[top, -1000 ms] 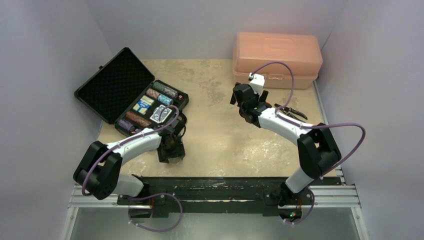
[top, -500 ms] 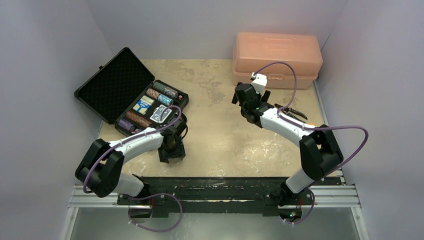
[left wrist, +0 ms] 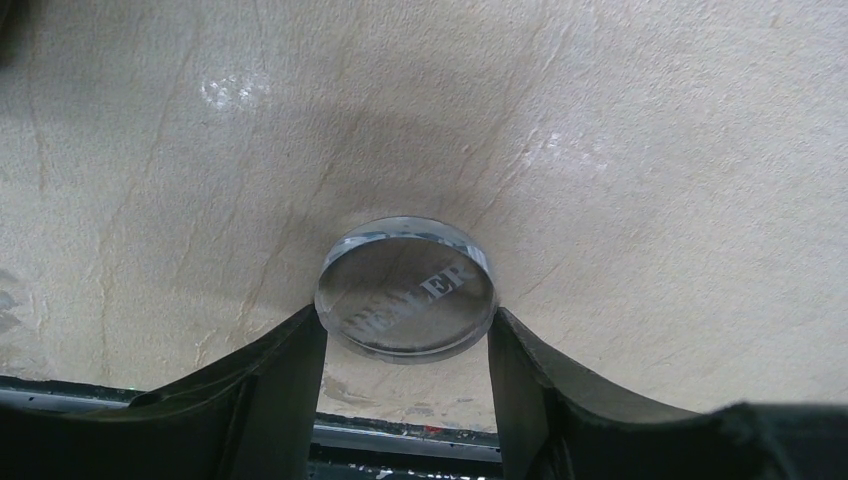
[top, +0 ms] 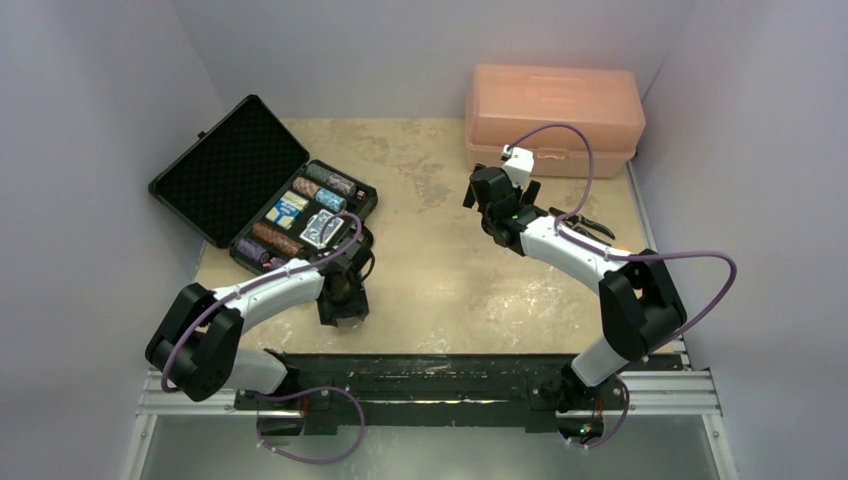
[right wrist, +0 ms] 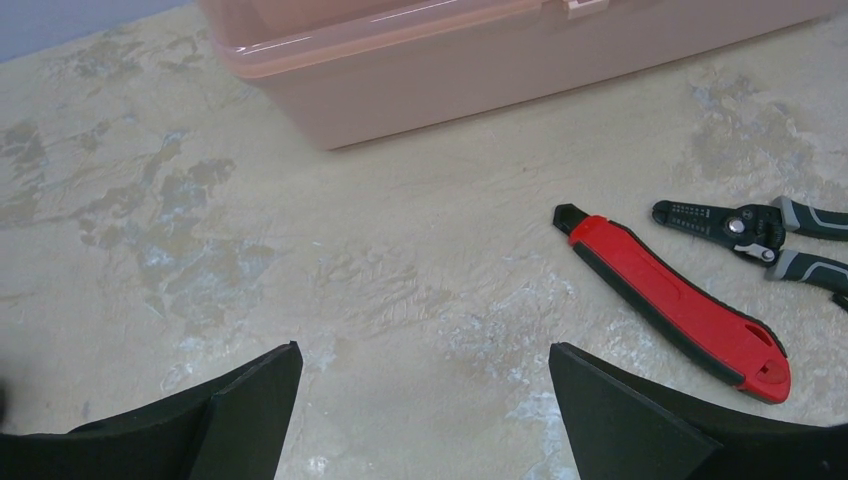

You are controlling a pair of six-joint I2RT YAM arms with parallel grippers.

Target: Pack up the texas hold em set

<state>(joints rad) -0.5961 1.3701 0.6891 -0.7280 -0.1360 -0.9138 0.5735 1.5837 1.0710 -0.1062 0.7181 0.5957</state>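
The clear disc (left wrist: pixel 405 290) is a thick see-through puck with "DEALER" printed on it, lying flat on the table (left wrist: pixel 600 120) just in front of the open black briefcase (top: pixel 228 165). The case's foam lid is tipped back, with chip rows (top: pixel 275 238) and blue card decks (top: pixel 288 208) in the tray.

The left arm is stretched forward with its wrist bent down. The left gripper (left wrist: pixel 405 320) has a finger against each side of the disc, pinching it.

The right gripper (right wrist: pixel 425 360) hangs wide apart over bare table, holding nothing, near the pink toolbox (right wrist: pixel 500 60) and a red utility knife (right wrist: pixel 670 300).
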